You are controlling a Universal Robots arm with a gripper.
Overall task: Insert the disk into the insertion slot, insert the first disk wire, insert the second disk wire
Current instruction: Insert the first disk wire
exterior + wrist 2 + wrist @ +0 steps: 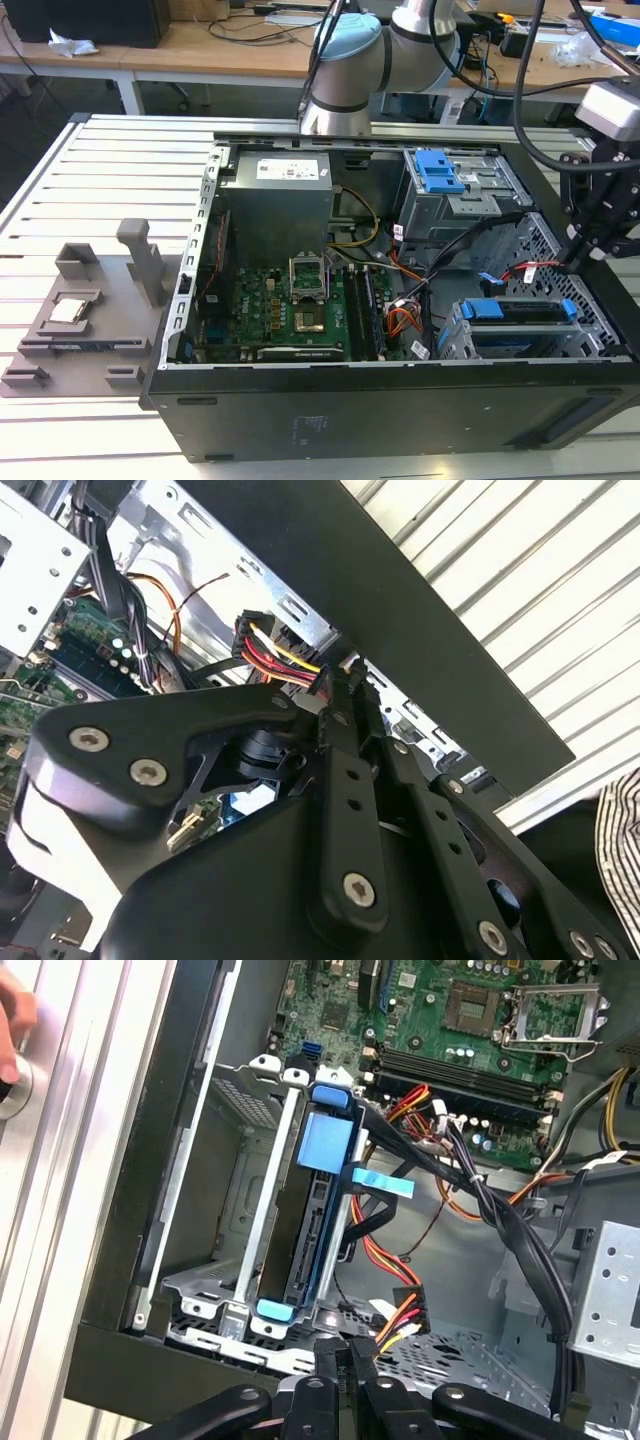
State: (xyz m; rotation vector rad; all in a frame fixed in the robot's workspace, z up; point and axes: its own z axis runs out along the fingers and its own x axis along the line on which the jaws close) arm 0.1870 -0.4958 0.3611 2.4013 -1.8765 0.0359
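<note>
The disk (520, 311) in its bright blue carrier sits inside the insertion slot (452, 340), the low perforated silver cage at the exterior view's right. In the first wrist view the disk (322, 1200) lies seated edge-on in the cage (215, 1310). My gripper (576, 262) hangs over the case's right edge, beside that cage. In both wrist views its fingers are shut on the black plug of a disk wire (322, 683) with red, yellow and black strands. That wire (392, 1328) sits just off the disk's near end, apart from it.
A taller grey cage with a ridged blue latch (438, 170) stands behind the slot. Loose cable bundles (500, 1220) cross between the cage and the motherboard (300, 310). A hand (10, 1040) rests on the table outside the case. A grey fixture (80, 310) lies at the exterior view's left.
</note>
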